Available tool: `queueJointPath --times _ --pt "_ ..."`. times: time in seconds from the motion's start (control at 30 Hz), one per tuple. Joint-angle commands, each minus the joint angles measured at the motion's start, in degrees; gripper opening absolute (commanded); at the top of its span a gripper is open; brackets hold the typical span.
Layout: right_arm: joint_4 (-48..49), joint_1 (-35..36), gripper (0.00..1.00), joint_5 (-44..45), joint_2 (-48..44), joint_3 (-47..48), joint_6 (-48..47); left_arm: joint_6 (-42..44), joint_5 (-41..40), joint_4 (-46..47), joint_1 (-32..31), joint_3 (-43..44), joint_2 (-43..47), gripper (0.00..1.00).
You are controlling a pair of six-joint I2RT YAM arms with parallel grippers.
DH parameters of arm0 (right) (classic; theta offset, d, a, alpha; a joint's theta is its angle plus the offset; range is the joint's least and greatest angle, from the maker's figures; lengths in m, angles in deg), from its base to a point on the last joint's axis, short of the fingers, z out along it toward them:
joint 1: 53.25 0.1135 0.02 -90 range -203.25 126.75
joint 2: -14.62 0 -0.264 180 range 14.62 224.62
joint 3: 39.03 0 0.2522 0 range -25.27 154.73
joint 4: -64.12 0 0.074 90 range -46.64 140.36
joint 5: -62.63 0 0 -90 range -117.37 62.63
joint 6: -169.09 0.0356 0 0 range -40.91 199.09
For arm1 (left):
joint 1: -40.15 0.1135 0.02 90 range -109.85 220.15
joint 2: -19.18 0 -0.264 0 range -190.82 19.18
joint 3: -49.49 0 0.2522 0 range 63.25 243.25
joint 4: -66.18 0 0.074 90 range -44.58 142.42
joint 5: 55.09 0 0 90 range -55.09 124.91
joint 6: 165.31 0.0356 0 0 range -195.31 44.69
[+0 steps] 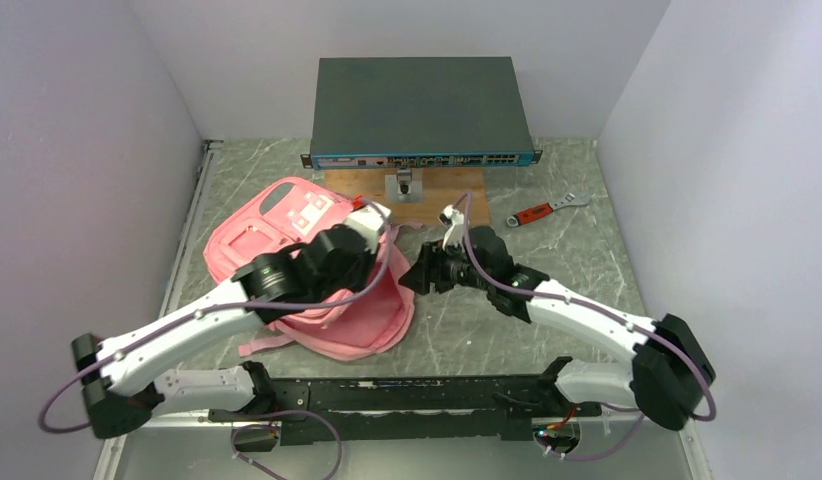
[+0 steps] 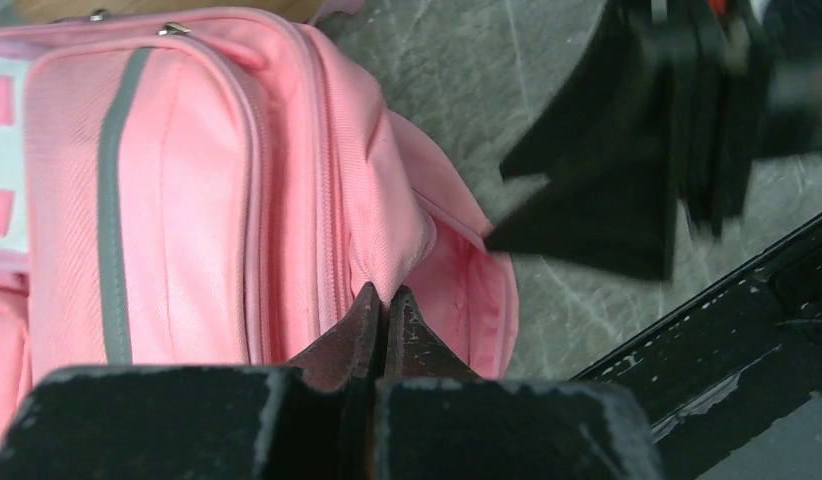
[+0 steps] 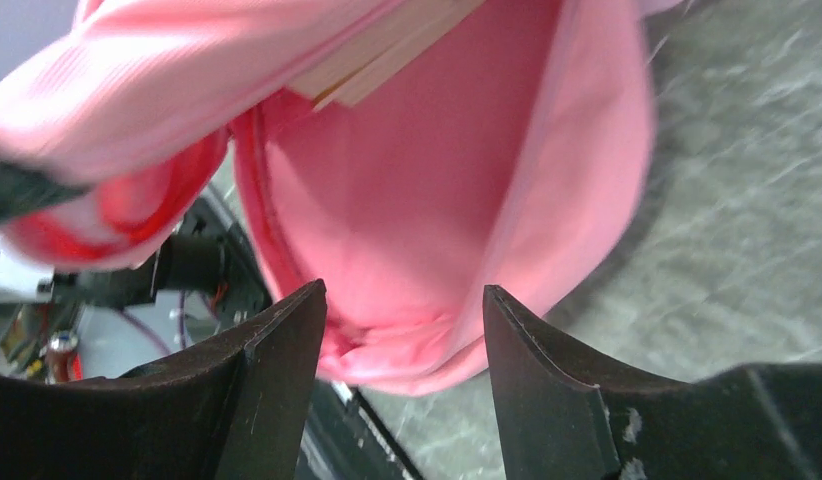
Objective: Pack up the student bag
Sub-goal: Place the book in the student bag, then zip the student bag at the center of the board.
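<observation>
- The left hand (image 2: 382, 302) has its fingers pressed tight together, and from where I stand it looks to be pinching a fold of pink cloth at the lip of the student bag (image 1: 277, 228), holding the mouth up and open.
- The right hand (image 3: 402, 330) is spread wide with nothing in it, aimed straight at the open mouth, close in front of the lower lip.
- Inside the upper part of the opening there's a pale, flat-edged thing (image 3: 387, 50); I can't tell whether it's a book or card.
- The bag lies flat on the worktop (image 1: 587, 255), left of centre under the left arm, front pockets up, its opening turned towards the right arm.
- It looks like thin, floppy fabric: light, no stiffness of its own, so I'd guess the mouth sags shut if the pinch lets go.
- The best holds seem to be the seamed rim by the zip or a strap; the flat panels would just bunch and slide.
- Anything going in likely needs a low, level entry, or the soft lower lip folds inward and blocks the way.
- Further back sit a dark grey box (image 1: 422, 105), a wooden board (image 1: 447, 200) right against the bag and a red-handled wrench (image 1: 547, 209), well apart from it.
</observation>
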Motion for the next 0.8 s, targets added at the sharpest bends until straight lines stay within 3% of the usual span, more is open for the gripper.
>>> queueJointPath --times 0.0,0.13,0.27,0.37,0.5,0.6,0.77 --pt "-1.8 5.1 0.61 5.6 -9.0 -5.2 1.9 -3.6 4.7 13.0 -0.2 8.8 -7.2 0.00" --pt "-2.8 14.7 0.61 15.6 -15.5 -10.6 3.1 -4.8 2.2 14.2 -0.2 13.6 -13.1 0.00" --pt "3.1 21.3 0.60 20.7 -20.3 -16.8 6.0 -5.9 -0.2 11.9 -0.2 17.1 -16.9 0.00" --pt "6.7 28.9 0.58 29.6 -20.1 -17.6 5.5 -5.8 -1.4 12.2 -0.2 16.7 -16.7 0.00" --pt "8.6 43.0 0.57 53.9 -10.6 -13.1 5.7 -5.3 -3.1 11.0 -0.1 15.7 -15.6 0.00" --pt "14.7 53.0 0.53 71.8 0.5 -8.6 0.6 -3.7 -3.0 10.3 -0.1 15.2 -14.9 0.00" --pt "32.1 57.2 0.45 77.1 19.2 0.7 -14.1 -2.0 -1.7 9.6 0.0 15.0 -13.6 0.00"
